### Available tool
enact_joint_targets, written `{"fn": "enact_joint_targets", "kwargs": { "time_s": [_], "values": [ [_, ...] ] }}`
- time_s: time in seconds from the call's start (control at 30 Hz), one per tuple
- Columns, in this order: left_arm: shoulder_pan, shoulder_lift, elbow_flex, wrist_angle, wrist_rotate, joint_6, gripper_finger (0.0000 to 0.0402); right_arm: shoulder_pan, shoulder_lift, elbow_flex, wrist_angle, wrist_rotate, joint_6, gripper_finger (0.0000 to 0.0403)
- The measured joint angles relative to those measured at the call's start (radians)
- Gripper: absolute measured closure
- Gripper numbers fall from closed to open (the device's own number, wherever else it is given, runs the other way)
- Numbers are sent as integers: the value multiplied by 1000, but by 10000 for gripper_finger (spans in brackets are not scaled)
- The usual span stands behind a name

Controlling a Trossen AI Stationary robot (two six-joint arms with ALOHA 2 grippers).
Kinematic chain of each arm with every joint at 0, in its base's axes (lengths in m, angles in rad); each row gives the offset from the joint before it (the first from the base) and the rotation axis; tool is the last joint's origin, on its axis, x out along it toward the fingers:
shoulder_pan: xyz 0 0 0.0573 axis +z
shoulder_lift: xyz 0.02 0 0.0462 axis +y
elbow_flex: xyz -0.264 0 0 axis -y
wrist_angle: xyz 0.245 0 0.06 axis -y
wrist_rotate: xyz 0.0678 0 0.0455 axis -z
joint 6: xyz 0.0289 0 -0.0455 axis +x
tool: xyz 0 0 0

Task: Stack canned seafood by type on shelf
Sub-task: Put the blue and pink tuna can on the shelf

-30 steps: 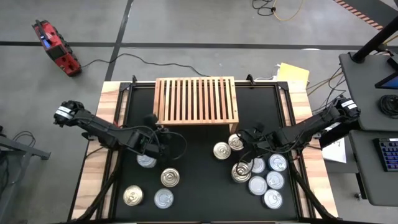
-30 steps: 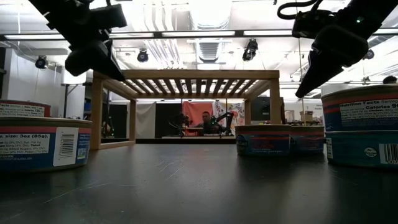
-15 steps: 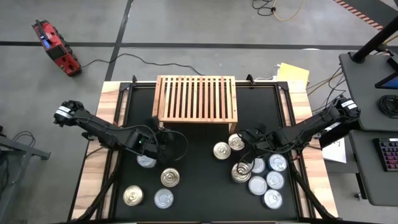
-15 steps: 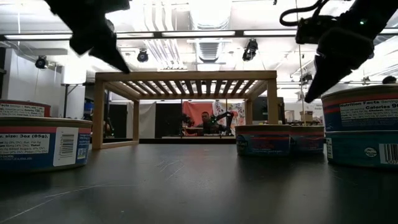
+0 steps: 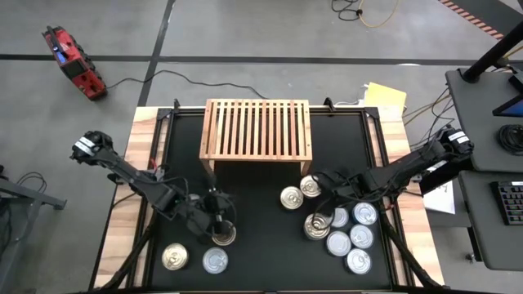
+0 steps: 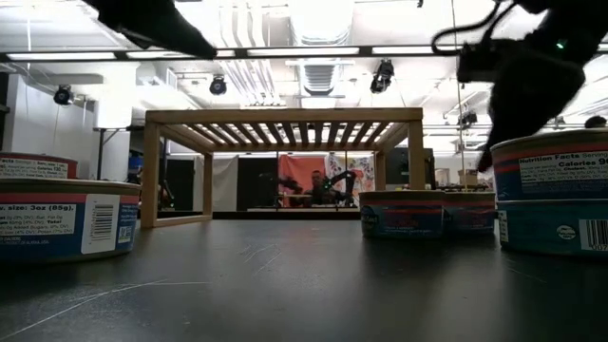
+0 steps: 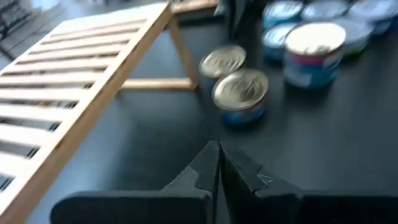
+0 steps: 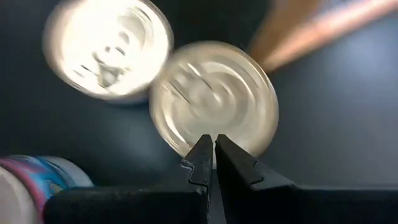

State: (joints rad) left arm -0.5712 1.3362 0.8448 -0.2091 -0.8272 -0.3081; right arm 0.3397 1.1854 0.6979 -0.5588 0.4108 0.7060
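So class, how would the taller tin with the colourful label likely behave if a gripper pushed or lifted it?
The taller tin is metal with a flat lid, so probably rigid. It stands higher than the flat tins beside it, so a push near its top might tip it. On its side, its round wall would likely roll.

Tabletop [image 5: 261,245]: black mat within a light wood border. Wooden slatted shelf [image 5: 257,131] at 12 o'clock, top bare. Seafood tins [image 5: 347,229] clustered at 4 o'clock; three more tins [image 5: 196,257] at 7 o'clock.
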Motion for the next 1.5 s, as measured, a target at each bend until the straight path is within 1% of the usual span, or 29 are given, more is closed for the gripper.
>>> {"fn": "enact_joint_targets", "kwargs": {
  "time_s": [0.13,0.23,0.43,0.6,0.7,0.77,0.9,1.03,1.27,1.4,1.5],
  "values": [
    [-4,16,-53,150,0,55,401,0,0,0,129,1,-140,390],
    [-4,36,-75,205,-1,63,401,0,0,0,149,4,-206,390],
    [-3,110,-75,286,-3,82,401,0,0,0,155,107,-193,390],
    [-3,188,-74,403,-6,177,401,0,0,0,192,115,-186,390],
    [-3,216,-74,467,-55,228,401,-1,0,0,181,112,-156,390],
    [-3,223,-73,475,-77,241,401,-12,-1,0,133,101,-114,390],
    [-3,222,-73,479,-82,247,401,-51,-1,0,-32,10,-7,390],
    [-2,221,-73,479,-82,252,401,-59,0,0,-127,0,23,390],
    [0,221,-73,479,-82,252,401,-59,-5,0,-105,0,-41,390],
    [0,221,-73,479,-82,250,401,-59,-5,-23,-100,0,-65,390],
    [0,221,-73,480,-82,248,401,-68,-5,-55,-44,-8,-95,390]
  ]
}}
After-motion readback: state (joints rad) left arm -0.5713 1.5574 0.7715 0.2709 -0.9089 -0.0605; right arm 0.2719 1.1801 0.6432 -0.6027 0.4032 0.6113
